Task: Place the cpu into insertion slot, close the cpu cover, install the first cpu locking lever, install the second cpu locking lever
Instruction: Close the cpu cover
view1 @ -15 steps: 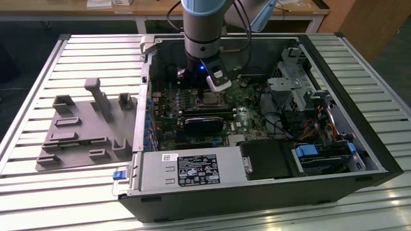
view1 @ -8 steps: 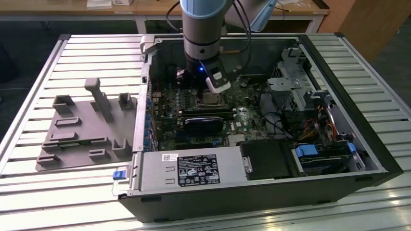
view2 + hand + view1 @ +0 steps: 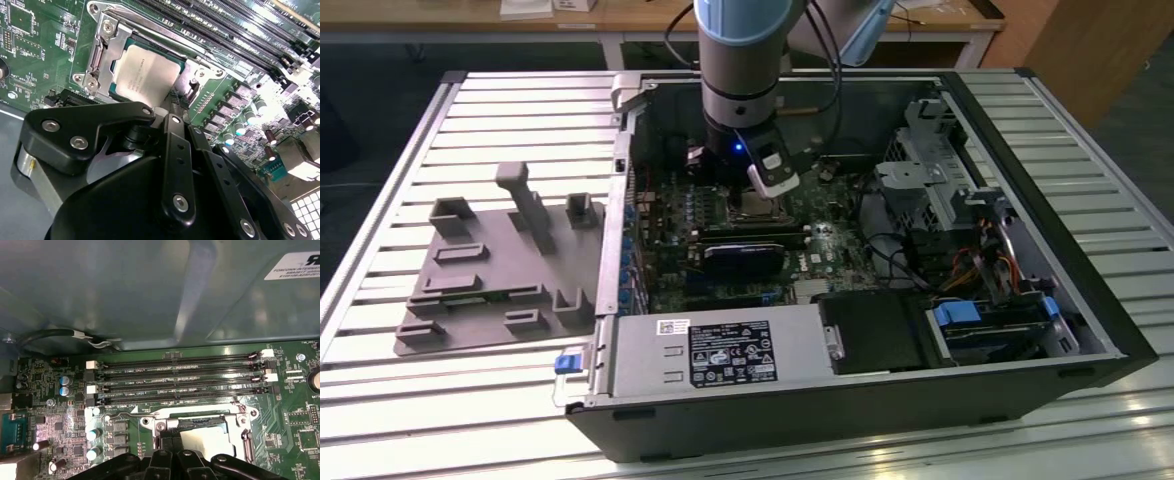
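Cpu (image 3: 150,75) lies flat in the slot (image 3: 97,55), grey top up, on the green board (image 3: 30,55) inside the open case (image 3: 854,410) on the slatted desk (image 3: 520,100). The pincer (image 3: 171,107) hangs just over the cpu's near edge, its fingers (image 3: 164,440) drawn narrow and side by side, holding nothing. In the first wrist view, long memory sockets (image 3: 175,372) run just beside the slot's silver frame.

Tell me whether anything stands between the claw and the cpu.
Nothing visible does. In the second wrist view the claw hangs at the edge of the cpu, framed by the silver cpu cover; no cable or part lies between them.
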Motion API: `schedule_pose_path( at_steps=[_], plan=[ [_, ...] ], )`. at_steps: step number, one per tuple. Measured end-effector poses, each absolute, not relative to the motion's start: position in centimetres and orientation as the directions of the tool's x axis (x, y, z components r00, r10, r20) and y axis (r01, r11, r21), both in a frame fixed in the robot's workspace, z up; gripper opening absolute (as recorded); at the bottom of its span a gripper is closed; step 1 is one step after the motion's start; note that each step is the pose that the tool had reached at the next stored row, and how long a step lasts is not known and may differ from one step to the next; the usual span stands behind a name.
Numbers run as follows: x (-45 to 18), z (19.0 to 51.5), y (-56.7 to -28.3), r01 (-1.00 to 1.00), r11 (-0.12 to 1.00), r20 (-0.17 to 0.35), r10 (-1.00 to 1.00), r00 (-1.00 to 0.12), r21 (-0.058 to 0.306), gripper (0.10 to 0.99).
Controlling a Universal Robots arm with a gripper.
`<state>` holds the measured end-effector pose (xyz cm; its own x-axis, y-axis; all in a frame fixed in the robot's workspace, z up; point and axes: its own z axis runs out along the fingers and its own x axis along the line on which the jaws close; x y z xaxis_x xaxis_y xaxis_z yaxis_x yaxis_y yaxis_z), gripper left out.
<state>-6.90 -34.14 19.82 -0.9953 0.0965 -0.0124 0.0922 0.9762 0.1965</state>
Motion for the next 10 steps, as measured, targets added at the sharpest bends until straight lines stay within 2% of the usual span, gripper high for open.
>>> schedule_pose_path(
  at_steps=[10],
  plan=[
    [-6.74,19.85,-34.14,0.092,0.976,-0.012,0.096,-0.995,0.197,0.102]
  ],
)
